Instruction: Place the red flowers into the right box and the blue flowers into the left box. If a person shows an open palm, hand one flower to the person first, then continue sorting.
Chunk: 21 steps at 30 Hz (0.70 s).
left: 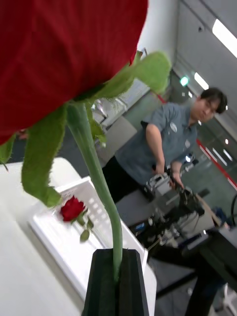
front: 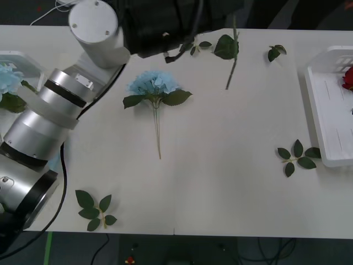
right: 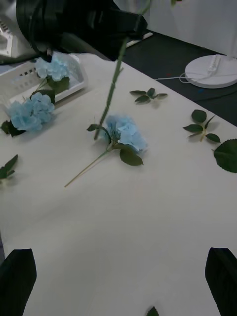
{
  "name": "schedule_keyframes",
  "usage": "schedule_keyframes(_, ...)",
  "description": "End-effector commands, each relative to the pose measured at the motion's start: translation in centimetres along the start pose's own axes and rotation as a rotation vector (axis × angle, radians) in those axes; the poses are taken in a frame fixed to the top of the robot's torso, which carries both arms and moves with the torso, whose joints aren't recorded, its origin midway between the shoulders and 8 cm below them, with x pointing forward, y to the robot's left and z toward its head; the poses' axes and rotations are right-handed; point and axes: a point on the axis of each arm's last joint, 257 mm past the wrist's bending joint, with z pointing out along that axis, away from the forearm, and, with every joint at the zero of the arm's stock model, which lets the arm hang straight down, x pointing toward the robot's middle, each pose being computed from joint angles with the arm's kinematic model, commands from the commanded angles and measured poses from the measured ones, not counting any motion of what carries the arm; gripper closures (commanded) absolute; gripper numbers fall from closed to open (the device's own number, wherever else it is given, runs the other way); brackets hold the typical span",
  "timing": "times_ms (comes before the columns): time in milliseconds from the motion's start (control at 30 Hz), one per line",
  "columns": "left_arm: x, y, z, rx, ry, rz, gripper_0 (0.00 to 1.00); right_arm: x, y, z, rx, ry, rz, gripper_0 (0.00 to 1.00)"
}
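From above, the left arm reaches across the far edge of the tabletop [front: 220,199] and its dark wrist housing covers the left claw, so its grip cannot be judged here. A green stem [front: 231,61] hangs below that housing, its head out of sight. One blue flower [front: 154,85] lies loose near the middle. The left box [front: 22,61] is cut off at the edge with a blue head [front: 8,80] in it; the right box [front: 331,110] is likewise cropped, a sliver of red rose [front: 348,77] inside.

The right wrist camera shows the right claw [right: 118,276] spread wide, its black fingertips [right: 17,276] apart above bare tabletop, near side. Here the left box holds one blue flower, and another blue head [right: 30,111] rests just outside its rim.

The left wrist camera settles the matter: the left claw [left: 117,276] is pressed together on the stem of a red flower [left: 59,54], whose head looms close and is cropped. Beyond it the right box holds one small red rose [left: 72,208].
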Motion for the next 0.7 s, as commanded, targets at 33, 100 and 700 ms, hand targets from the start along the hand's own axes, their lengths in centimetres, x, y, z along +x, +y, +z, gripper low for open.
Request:
schedule_keyframes(33,0.8,-4.7,3.5,0.083,-0.013,-0.035,1.00,-0.9,0.3,0.4,-0.022,-0.057,0.070,0.00)
schedule_keyframes(100,1.4,-5.4,4.0,0.100,-0.001,-0.053,1.00,-1.4,0.1,0.7,-0.021,-0.076,0.078,0.00)
schedule_keyframes(700,2.7,-7.4,4.6,0.162,0.010,-0.150,1.00,-4.6,-0.6,7.6,-0.091,-0.152,0.363,0.00)
